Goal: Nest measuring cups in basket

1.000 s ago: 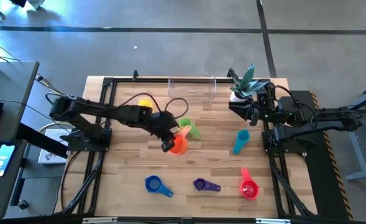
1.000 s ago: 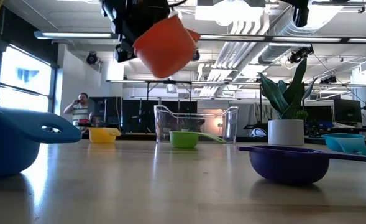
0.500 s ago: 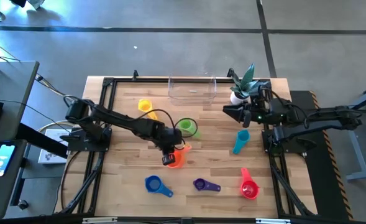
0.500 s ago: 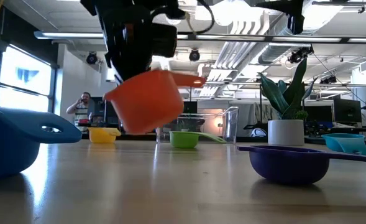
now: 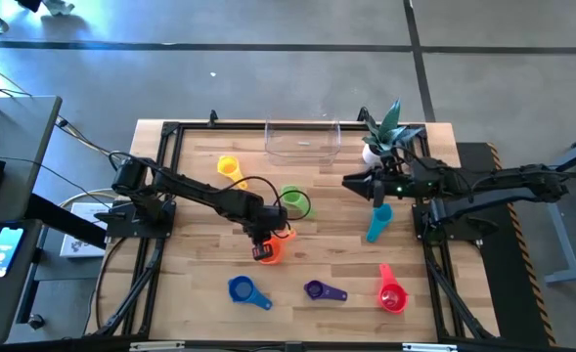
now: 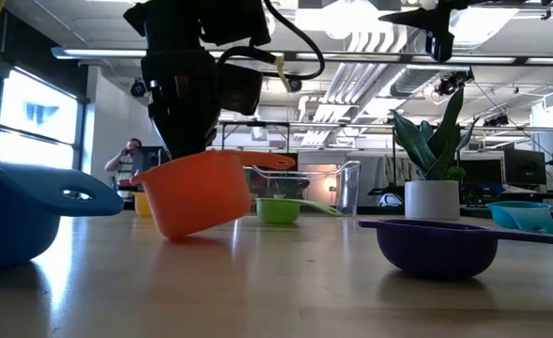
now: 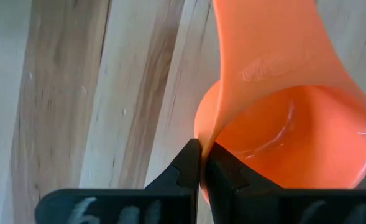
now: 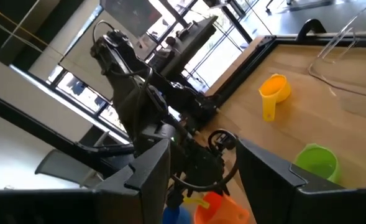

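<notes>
We see the left gripper [image 5: 264, 246] near the middle of the wooden table [image 5: 199, 274], its dark fingers [image 7: 192, 165] pressed together on the thin rim of the orange cup [image 6: 196, 192], which sits tilted with one lower edge on the table; from above the arm covers most of that cup, and the wrist view cuts off its bowl. The right gripper [image 5: 351, 181] hangs above the table at the far right, fingers spread and holding nothing, just beside the small white pot with a green plant [image 5: 380, 132]. The basket [image 5: 302, 139], clear, rectangular and low-walled, stands at the far edge; its glassy walls are hard to trace, and we cannot make out anything inside it. The yellow cup [image 5: 229, 168] and green cup [image 5: 293, 202] lie just near of it, smooth plastic scoops with short handles. The light blue cup [image 5: 377, 221] lies to the right; the blue cup [image 5: 244, 290], purple cup [image 5: 319, 290] and red cup [image 5: 391, 292] lie along the near edge, well apart. A person [image 6: 124, 160] stands far back, indistinct.
</notes>
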Available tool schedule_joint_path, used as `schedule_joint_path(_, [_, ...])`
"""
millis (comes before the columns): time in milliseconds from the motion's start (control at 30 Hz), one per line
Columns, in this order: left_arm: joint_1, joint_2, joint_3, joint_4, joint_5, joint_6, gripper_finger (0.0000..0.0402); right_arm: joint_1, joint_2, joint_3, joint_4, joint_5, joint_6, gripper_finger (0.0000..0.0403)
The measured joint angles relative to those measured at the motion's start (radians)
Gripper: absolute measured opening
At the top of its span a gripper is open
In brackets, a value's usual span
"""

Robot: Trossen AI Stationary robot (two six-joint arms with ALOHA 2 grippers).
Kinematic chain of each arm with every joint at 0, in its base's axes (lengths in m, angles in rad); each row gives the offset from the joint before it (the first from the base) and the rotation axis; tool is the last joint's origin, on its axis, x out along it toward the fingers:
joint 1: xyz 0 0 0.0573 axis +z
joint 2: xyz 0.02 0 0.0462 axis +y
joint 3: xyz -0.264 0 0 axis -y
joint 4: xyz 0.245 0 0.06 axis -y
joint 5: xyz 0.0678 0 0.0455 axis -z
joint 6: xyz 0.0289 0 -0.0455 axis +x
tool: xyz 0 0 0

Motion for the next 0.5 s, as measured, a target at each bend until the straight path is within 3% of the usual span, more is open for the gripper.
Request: schedule_joint_path(500, [0.007, 0.002, 0.000, 0.008, -0.001, -0.056, 0.0040, 0.000, 0.004, 0.000, -0.002, -0.025, 0.019, 0.0177])
